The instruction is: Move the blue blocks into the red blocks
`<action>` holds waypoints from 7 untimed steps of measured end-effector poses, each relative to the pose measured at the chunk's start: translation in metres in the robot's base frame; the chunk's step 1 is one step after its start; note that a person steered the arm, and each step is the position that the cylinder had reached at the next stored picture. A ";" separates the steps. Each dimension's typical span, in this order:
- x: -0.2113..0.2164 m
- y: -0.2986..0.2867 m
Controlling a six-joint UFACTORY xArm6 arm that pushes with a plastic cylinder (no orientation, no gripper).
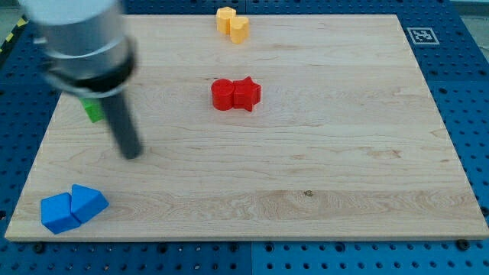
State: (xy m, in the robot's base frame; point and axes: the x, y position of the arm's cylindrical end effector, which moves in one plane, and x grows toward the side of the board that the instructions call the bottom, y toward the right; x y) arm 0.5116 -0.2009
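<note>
Two blue blocks sit touching at the view's bottom left: a blue cube-like block [56,213] and a blue triangular block [89,202] to its right. Two red blocks touch near the board's upper middle: a red round block [222,94] and a red star block [247,94]. My tip [132,154] ends the dark rod at the left of the board, above and right of the blue blocks, apart from them, and far left of the red blocks.
Two yellow blocks [232,23] touch at the top edge of the wooden board [306,176]. A green block [94,111] is partly hidden behind the rod. A marker tag [419,35] lies at the top right, off the board.
</note>
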 end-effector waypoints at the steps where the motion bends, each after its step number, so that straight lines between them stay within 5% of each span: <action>1: 0.011 -0.086; 3: 0.097 -0.100; 7: 0.080 -0.010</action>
State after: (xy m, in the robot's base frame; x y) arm 0.5913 -0.2109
